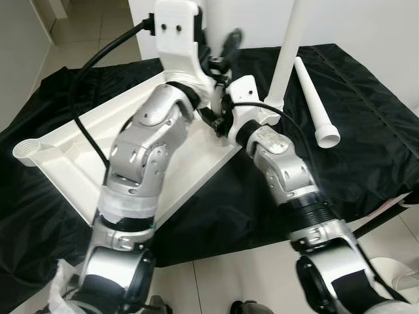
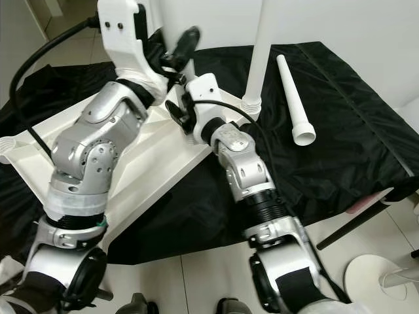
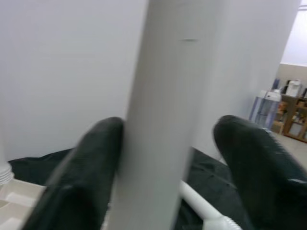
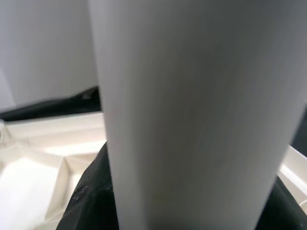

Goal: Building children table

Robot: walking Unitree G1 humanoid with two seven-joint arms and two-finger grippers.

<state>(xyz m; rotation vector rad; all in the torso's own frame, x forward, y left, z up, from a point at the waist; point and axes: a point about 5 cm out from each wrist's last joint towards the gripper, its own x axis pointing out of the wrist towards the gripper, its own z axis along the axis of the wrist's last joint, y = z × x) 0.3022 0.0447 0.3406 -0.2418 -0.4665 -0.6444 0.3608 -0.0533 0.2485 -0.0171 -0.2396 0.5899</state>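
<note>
Tabletop (image 1: pixel 72 163) lies upside down on the black cloth (image 1: pixel 366 131), two legs (image 1: pixel 291 52) standing in its corner sockets. Left end effector (image 3: pixel 168 158) w/ fingers apart around a leg; right end effector (image 4: pixel 182 211): around the same leg. Looks like light, stiff, slick plastic, so grab mid-shaft imo.

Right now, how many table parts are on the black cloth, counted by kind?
Tabletop, upside down: 1
Legs standing in the tabletop: 2, both at corners
Legs lying loose on the cloth: 1
Total: 4 parts
</note>
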